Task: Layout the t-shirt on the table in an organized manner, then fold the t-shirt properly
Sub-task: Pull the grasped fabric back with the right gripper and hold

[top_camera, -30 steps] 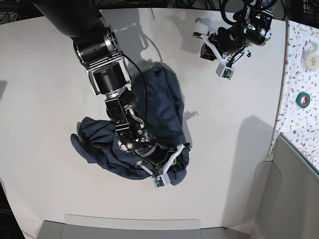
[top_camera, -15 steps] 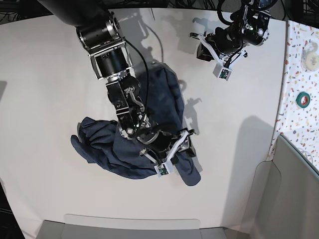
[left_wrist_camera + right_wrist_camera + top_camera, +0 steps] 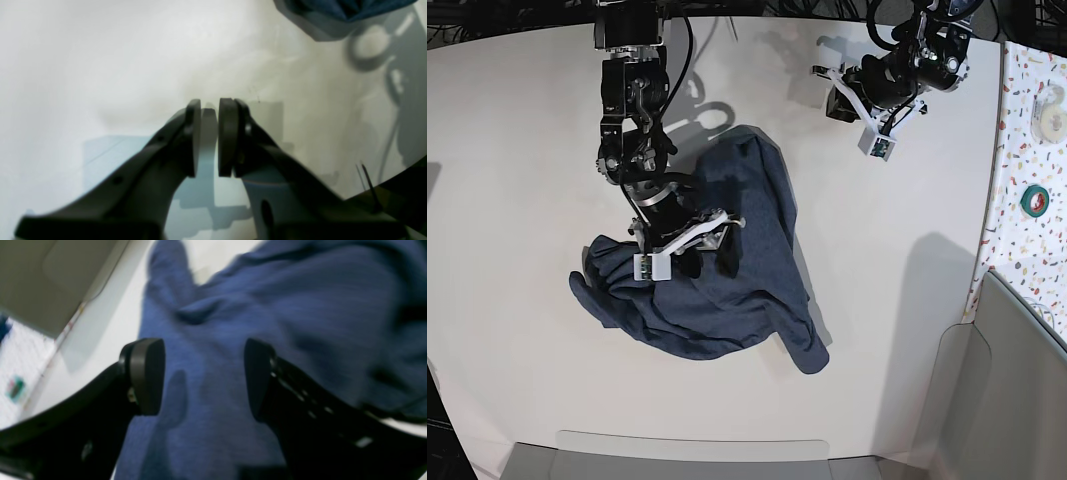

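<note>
You see the t-shirt (image 3: 737,250), dark navy and heathered, lying crumpled on the table (image 3: 517,150), not yet spread flat. It forms a rough heap near the middle, with one lobe bunched toward the left edge of the heap and another tapering to a rounded point at the lower right. Folds and ridges run across the cloth. The table is matte white and much wider than the shirt.
</note>
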You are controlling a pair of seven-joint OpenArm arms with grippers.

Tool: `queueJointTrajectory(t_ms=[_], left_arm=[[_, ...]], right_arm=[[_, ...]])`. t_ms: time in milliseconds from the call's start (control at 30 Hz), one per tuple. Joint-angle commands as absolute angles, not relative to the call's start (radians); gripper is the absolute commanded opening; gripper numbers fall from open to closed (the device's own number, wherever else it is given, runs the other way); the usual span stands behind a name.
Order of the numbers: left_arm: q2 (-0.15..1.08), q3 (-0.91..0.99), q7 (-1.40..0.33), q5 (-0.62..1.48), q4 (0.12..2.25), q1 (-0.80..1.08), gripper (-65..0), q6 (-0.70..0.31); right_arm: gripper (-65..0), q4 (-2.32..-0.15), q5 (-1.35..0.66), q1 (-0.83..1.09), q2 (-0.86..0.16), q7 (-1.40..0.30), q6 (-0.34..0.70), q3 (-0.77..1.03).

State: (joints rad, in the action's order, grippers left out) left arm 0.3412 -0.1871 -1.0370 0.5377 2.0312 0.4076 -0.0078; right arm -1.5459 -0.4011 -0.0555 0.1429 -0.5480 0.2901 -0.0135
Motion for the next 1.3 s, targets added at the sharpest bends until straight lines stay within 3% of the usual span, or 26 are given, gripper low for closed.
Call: queueJointTrajectory(t_ms=[0,233,1267], left_arm=[[0.348,-0.183,-1.024,0.547,2.046,0.406,-54.8,-0.010],[0.348,-0.189,-1.024,0.547,2.046,0.401,-54.8,-0.010],[0.344,-0.189,-1.023,0.547,2.011,0.400,-54.8,-0.010]], right_arm=[[-28.2,-1.561,-0.455,-0.071,0.157,-0.541,0.306,0.008],[-28.2,-1.494,-0.624,-0.128,0.101,-0.651,0.308,0.085],[-28.2,-1.423,-0.624,-0.137,0.093,-0.659,0.318,0.147]])
